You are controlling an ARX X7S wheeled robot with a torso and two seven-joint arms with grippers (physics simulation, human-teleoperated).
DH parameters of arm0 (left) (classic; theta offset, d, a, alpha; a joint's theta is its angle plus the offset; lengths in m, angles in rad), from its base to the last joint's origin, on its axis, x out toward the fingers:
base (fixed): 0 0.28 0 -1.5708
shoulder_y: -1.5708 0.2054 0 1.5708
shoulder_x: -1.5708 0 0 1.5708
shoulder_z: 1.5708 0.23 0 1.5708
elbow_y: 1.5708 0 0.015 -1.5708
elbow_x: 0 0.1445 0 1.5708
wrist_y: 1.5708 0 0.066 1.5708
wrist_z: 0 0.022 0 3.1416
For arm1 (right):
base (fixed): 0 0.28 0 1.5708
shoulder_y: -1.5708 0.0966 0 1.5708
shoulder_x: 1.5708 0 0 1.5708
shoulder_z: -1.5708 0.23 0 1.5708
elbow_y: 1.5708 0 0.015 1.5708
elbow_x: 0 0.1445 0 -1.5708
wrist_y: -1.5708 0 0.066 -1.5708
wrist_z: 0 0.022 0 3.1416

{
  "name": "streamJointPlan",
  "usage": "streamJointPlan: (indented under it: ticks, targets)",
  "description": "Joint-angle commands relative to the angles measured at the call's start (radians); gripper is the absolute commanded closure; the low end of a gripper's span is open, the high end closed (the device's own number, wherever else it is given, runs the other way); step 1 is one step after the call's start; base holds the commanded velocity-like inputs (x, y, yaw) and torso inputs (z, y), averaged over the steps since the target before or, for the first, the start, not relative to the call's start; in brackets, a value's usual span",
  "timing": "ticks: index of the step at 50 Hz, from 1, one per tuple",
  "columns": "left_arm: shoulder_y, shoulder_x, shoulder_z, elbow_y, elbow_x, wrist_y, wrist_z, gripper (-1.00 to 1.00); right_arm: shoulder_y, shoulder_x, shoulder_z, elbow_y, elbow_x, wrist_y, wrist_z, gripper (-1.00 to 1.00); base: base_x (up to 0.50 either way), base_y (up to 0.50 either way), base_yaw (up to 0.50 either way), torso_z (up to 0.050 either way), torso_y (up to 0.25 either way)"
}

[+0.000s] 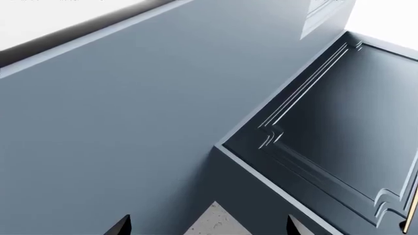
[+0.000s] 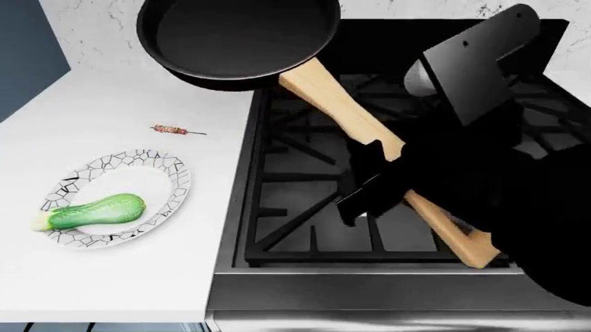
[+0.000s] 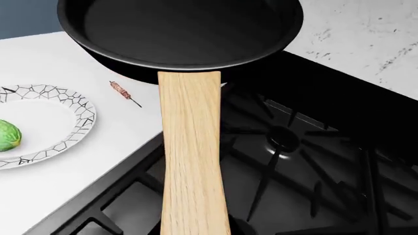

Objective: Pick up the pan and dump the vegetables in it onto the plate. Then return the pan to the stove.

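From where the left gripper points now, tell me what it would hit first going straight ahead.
Judging by the left wrist view, the left gripper points at a blue-grey cabinet side panel, beside a recessed cabinet door. It would probably meet that panel first, though depth is unclear.

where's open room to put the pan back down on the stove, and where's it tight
The black cast-iron stove grates left of the right gripper look bare, as does the burner below the pan's light wooden handle. The white counter is crowded by the oval mosaic-rimmed plate holding the green zucchini, and the small skewer beyond it.
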Motion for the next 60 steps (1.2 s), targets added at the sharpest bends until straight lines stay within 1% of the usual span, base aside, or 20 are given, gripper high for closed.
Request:
streamJointPlan:
  ticks: [1,4,8,12,21,30,36,39,42,48,52,60]
  targets:
    - [0.006,0.000,-0.001,0.000,0.000,0.008,0.000,-1.00,-0.071,0.152,0.128,-0.088,0.036,-0.063,0.031,1.00,0.00,0.00,0.00,0.000,0.000]
    - [0.007,0.000,-0.001,-0.001,-0.001,0.011,0.001,-1.00,-0.114,0.186,0.160,-0.114,0.044,-0.091,0.019,1.00,0.00,0.00,0.00,0.000,0.004]
    - [0.005,-0.002,0.002,-0.003,0.003,0.010,-0.001,-1.00,-0.209,0.238,0.257,-0.164,0.057,-0.168,-0.042,1.00,0.00,0.00,0.00,0.003,0.003]
    - [0.004,-0.004,0.004,-0.002,0.007,0.007,-0.004,-1.00,-0.292,0.283,0.313,-0.202,0.058,-0.200,-0.087,1.00,0.00,0.00,0.00,0.000,0.000]
    - [0.009,-0.005,0.003,0.000,0.007,0.011,-0.006,-1.00,-0.408,0.366,0.391,-0.249,0.081,-0.230,-0.148,1.00,0.00,0.00,0.00,0.000,0.002]
    - [0.007,-0.008,0.008,0.000,0.013,0.010,-0.012,-1.00,-0.655,0.440,0.521,-0.289,0.002,-0.270,-0.240,1.00,0.00,0.00,0.00,0.001,0.002]
    - [0.003,-0.011,0.012,-0.001,0.018,0.007,-0.016,-1.00,-0.744,0.489,0.586,-0.304,-0.016,-0.277,-0.258,1.00,0.00,0.00,0.00,0.000,0.002]
    - [0.003,-0.013,0.014,-0.001,0.020,0.006,-0.018,-1.00,-0.728,0.514,0.593,-0.306,0.003,-0.274,-0.246,1.00,0.00,0.00,0.00,0.000,0.000]
    - [0.004,-0.013,0.014,-0.002,0.020,0.008,-0.017,-1.00,-0.670,0.541,0.574,-0.303,0.036,-0.266,-0.217,1.00,0.00,0.00,0.00,0.000,0.003]
    - [0.007,-0.014,0.014,-0.002,0.019,0.012,-0.016,-1.00,-0.454,0.567,0.493,-0.283,0.135,-0.223,-0.138,1.00,0.00,0.00,0.00,0.002,0.002]
    - [0.008,-0.014,0.015,-0.003,0.020,0.013,-0.016,-1.00,-0.343,0.571,0.435,-0.276,0.193,-0.174,-0.088,1.00,0.00,0.00,0.00,0.000,0.003]
    - [0.010,-0.015,0.017,-0.003,0.022,0.016,-0.017,-1.00,-0.251,0.560,0.356,-0.275,0.250,-0.100,-0.037,1.00,0.00,0.00,0.00,0.000,0.001]
